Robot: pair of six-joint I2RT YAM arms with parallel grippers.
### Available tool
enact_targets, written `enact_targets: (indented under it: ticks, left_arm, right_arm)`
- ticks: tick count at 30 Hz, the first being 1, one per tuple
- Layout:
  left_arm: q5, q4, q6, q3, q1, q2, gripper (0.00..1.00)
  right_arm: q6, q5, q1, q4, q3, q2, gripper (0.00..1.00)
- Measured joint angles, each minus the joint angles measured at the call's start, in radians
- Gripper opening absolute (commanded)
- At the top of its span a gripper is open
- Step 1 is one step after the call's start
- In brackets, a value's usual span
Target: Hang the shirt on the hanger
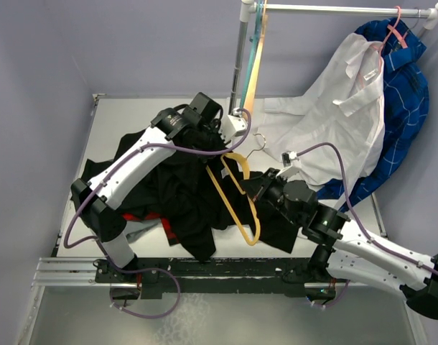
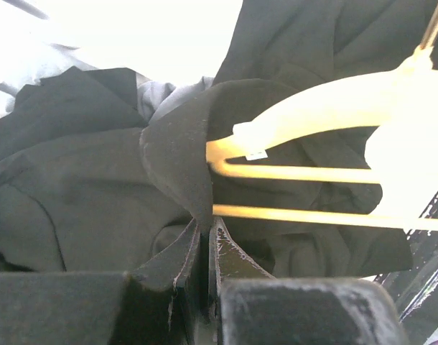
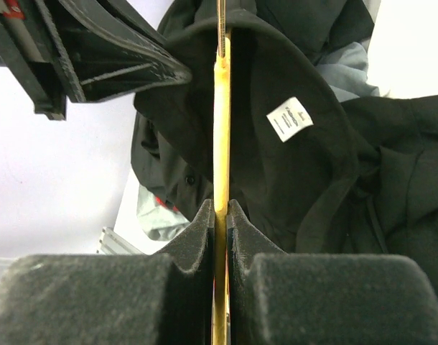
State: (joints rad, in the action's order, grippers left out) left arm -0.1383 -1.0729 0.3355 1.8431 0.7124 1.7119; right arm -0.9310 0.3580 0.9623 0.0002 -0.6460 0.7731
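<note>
The black shirt (image 1: 169, 188) lies crumpled in the middle of the table, its collar pulled over one end of the yellow-orange hanger (image 1: 237, 198). My left gripper (image 1: 220, 145) is shut on a fold of the shirt's collar (image 2: 177, 154), right beside the hanger's shoulder (image 2: 312, 115). My right gripper (image 1: 257, 188) is shut on the hanger's thin bar (image 3: 220, 129) and holds it edge-on. The shirt's inner collar with its white label (image 3: 289, 119) drapes round the hanger (image 3: 220, 86). The hanger's metal hook (image 1: 259, 141) points to the back right.
A rail (image 1: 334, 9) on a post (image 1: 242, 57) stands at the back with a teal and a pale peach hanger (image 1: 255, 54). A white shirt (image 1: 341, 108) and a blue plaid shirt (image 1: 406, 86) hang at the right. A red-patterned garment (image 1: 143, 215) lies under the black shirt.
</note>
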Motion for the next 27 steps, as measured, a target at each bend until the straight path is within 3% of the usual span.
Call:
enact_targets:
  ticks: [27]
  left_arm:
    - [-0.093,-0.022,-0.012,0.001,0.003,-0.002,0.1]
  right_arm:
    - [0.076,0.043,-0.001,0.348,0.04,0.263,0.0]
